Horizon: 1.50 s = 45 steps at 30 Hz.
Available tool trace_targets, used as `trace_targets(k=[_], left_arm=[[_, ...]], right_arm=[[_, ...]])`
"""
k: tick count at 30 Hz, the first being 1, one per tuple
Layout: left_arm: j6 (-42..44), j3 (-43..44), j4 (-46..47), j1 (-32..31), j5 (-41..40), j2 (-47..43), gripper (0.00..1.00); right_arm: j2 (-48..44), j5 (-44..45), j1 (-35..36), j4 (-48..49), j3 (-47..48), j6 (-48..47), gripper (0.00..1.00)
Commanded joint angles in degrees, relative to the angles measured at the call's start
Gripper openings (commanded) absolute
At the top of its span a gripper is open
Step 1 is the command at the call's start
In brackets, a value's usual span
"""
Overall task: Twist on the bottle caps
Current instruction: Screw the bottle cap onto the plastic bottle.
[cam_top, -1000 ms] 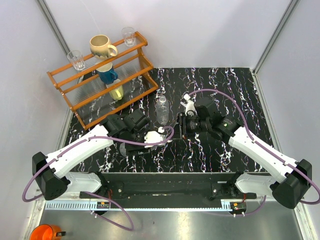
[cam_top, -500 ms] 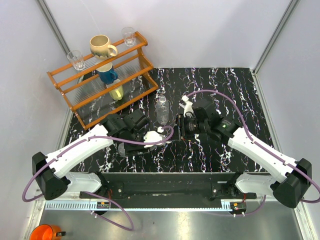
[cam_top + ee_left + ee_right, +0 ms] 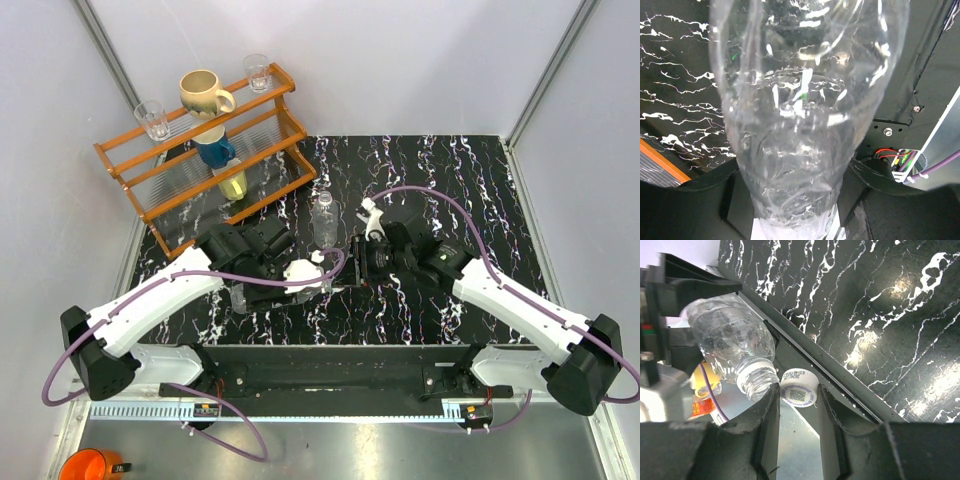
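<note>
My left gripper [image 3: 795,202] is shut on a clear ribbed bottle [image 3: 800,100] that fills the left wrist view. In the right wrist view the same bottle [image 3: 732,342] lies tilted, its open threaded neck [image 3: 758,380] pointing at my right gripper [image 3: 798,392]. That gripper is shut on a white bottle cap [image 3: 799,391] with purple print, held close beside the neck and not on it. From above, the left gripper [image 3: 318,266] and right gripper [image 3: 357,262] meet at the table's middle front. A second bottle [image 3: 323,220] stands upright just behind them; whether it carries a cap I cannot tell.
A wooden rack [image 3: 205,165] at the back left holds mugs and two clear glasses. The clear rounded thing [image 3: 243,298] under my left arm is the held bottle's body. The black rail [image 3: 330,365] runs along the near table edge. An orange cup [image 3: 88,466] sits below the table at far left.
My right gripper has moved a little left and nearer with the cap, closing on the held bottle's neck. The left wrist has shifted slightly left.
</note>
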Motion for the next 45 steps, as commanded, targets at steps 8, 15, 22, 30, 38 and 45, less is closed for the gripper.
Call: trace_targets(k=[8,15,22,30,38,45], left_arm=[[-0.9,5.2,8.8,0.6,5.7,-3.3,0.11],[-1.1,2.3,9.4,2.2,7.5,-5.4,0.06],[-1.7,-0.4,11.2,7.7,17.3,-10.0,0.00],[0.0,-3.2,9.8,9.4,28.0,-12.0,0.00],[3.0,-4.2,6.3,11.3,35.3,-14.2,0.00],[3.5,-3.4,5.5,11.6,36.9,-13.5,0.00]], right_arm=[[0.3,0.9,1.4,3.0,-3.2,1.6,0.04],[-2.3,1.3,1.2,2.9,-1.6,0.7,0.04],[-8.6,0.8,-1.8,0.8,1.3,-1.8,0.05],[-10.6,-8.6,-4.1,6.0,6.1,-5.2,0.05],[-10.3,-22.1,-6.0,8.7,8.4,-7.3,0.04],[-9.3,-29.0,-6.2,6.5,6.4,-12.0,0.05]])
